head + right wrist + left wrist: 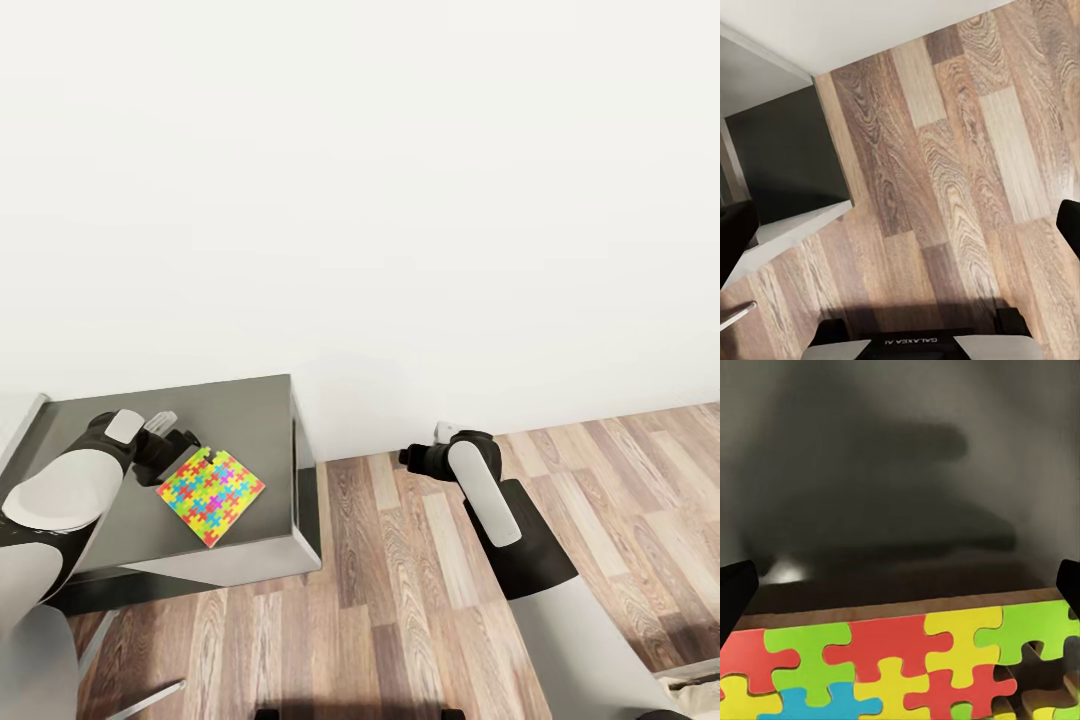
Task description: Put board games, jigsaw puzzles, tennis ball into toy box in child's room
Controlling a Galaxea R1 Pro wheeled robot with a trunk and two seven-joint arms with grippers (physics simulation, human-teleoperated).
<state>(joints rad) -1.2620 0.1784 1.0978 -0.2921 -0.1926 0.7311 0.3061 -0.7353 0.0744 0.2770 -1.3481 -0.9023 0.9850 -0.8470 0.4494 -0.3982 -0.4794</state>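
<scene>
One jigsaw puzzle [211,495] lies flat on the dark bench [250,420] as your left gripper [172,440] meets its edge, jaws spread wide to take it, while your right gripper [425,457], jaws open, idles over the floor [400,600].
</scene>
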